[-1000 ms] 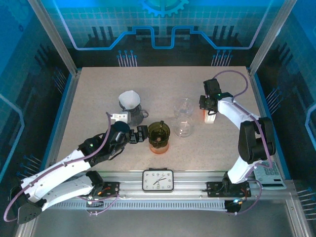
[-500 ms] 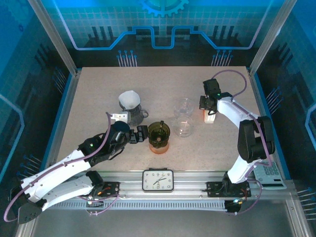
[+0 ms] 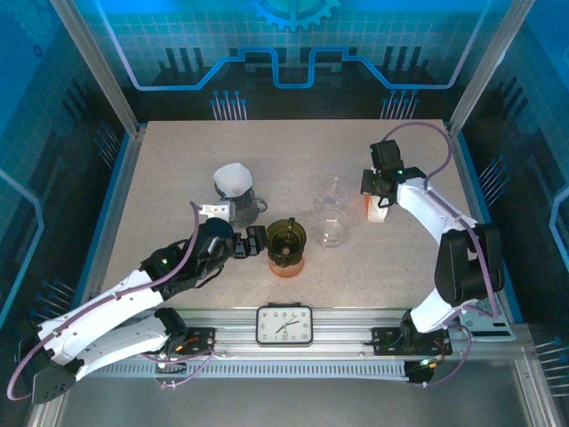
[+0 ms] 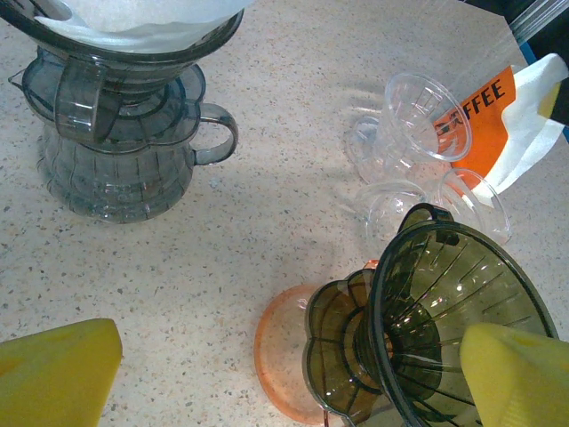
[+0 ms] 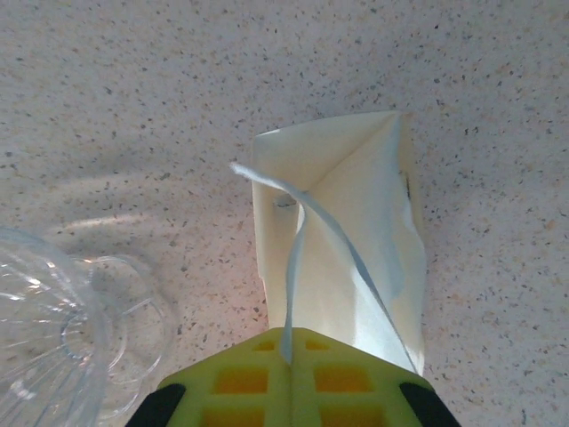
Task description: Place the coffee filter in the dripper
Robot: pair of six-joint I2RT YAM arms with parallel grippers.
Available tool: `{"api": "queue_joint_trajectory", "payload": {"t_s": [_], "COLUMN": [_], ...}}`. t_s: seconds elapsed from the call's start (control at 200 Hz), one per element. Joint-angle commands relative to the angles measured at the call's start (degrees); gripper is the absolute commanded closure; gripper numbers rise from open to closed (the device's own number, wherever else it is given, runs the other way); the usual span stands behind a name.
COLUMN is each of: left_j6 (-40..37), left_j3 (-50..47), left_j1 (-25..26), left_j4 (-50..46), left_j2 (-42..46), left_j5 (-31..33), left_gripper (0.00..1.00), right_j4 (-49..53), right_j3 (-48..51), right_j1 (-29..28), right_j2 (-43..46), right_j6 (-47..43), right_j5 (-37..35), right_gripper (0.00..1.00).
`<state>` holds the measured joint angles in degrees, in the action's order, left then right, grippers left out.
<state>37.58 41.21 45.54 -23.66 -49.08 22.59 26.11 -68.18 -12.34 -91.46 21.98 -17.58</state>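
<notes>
Right fingers (image 5: 233,384) clamped on thin white paper filter (image 5: 298,233); left fingers (image 4: 55,369) apart beside smoky ribbed dripper (image 4: 444,298).

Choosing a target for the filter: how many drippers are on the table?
2. Grey dripper holding a white filter, back left; dark green dripper, centre; the two clear things right of it, one behind the other, are cups. None seems hidden.
</notes>
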Motion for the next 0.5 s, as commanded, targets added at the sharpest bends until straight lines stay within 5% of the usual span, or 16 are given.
{"api": "queue_joint_trajectory", "payload": {"t_s": [0.0,0.495], "left_j6": [0.8,-3.0], "left_j3": [-0.1,3.1], "left_j1": [-0.4,-0.5], "left_j4": [0.2,-0.2], "left_j2": [0.2,-0.5], "left_j5": [-1.0,-3.7], "left_gripper": [0.01,0.01], "right_j4": [1.9,7.5], "right_j3": [1.7,5.8], "right_j1": [-1.3,-8.9], "right_j2": [2.8,18.5], "right_j6": [-0.6,0.3], "right_j5": [0.2,1.2], "right_gripper": [1.00,1.00]}}
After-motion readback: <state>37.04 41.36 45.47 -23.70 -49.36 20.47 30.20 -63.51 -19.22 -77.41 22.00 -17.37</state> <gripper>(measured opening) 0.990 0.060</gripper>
